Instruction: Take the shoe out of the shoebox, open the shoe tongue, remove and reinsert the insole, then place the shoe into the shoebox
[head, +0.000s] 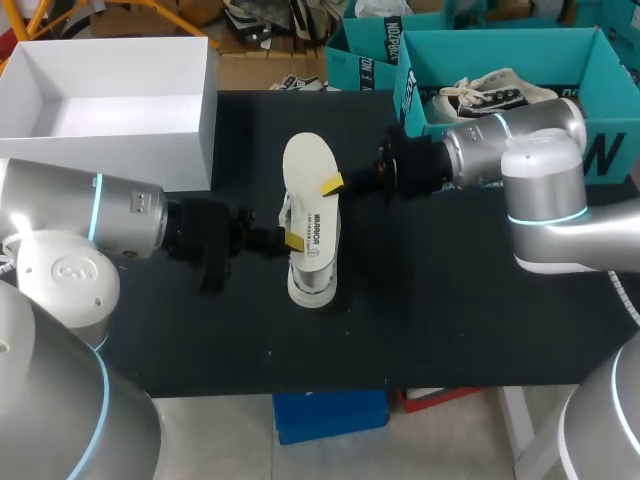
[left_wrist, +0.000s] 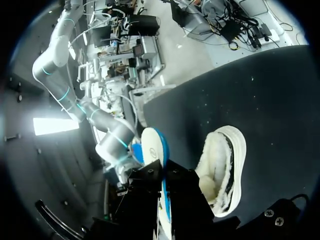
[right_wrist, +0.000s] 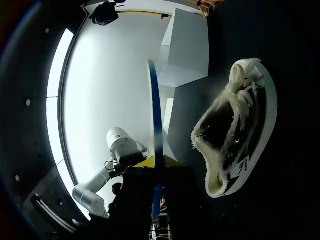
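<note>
A white insole with a blue underside is held over the middle of the black table. My left gripper is shut on its near end and my right gripper is shut on its side edge. The white fleece-lined shoe lies on the table under the insole's near part. In the left wrist view the insole stands edge-on out of my gripper, with the shoe beside it. From the right wrist the insole is a thin blue edge rising from the gripper, the shoe alongside.
The open white shoebox stands at the table's back left, also seen past the insole from the right wrist. Teal boxes at the back right hold another shoe. Bare black tabletop lies in front.
</note>
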